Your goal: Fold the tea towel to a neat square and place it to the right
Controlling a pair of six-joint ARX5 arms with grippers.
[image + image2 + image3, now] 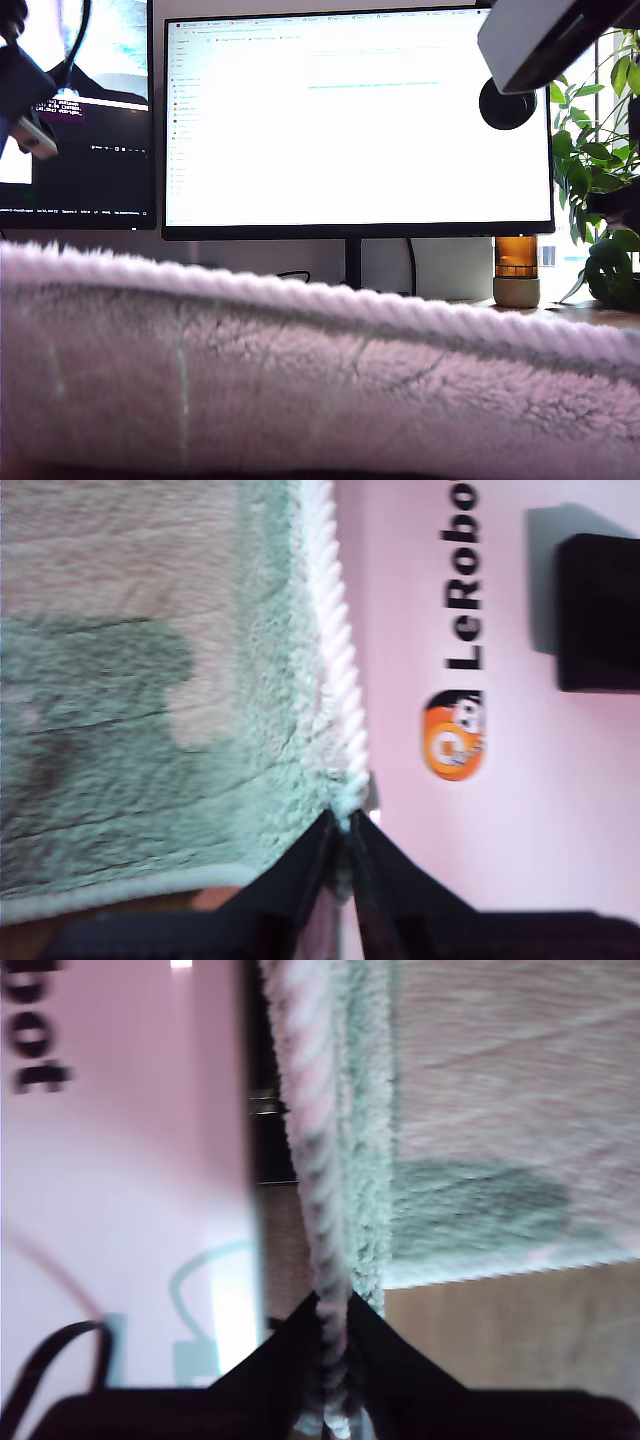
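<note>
The tea towel [300,390], fluffy off-white fleece with a ribbed pale pink trim [330,300], fills the lower half of the exterior view, lifted close to the camera with the trim along its top. In the first wrist view my first gripper [345,825] is shut on the ribbed trim [335,650], and the fleece [150,710] hangs beside it. My second gripper [332,1312] is likewise shut on the trim [315,1160], with fleece [500,1090] spread past it. Parts of an arm show at the exterior view's top left [20,90] and top right [545,40].
A large lit monitor [350,120] and a second screen [90,110] stand behind. An amber bottle [516,270] and a leafy plant [600,180] sit at the exterior view's right. Below lies a pink mat with a LeRobot logo [460,630], a black box [598,610], a cable [50,1360] and wooden tabletop [520,1330].
</note>
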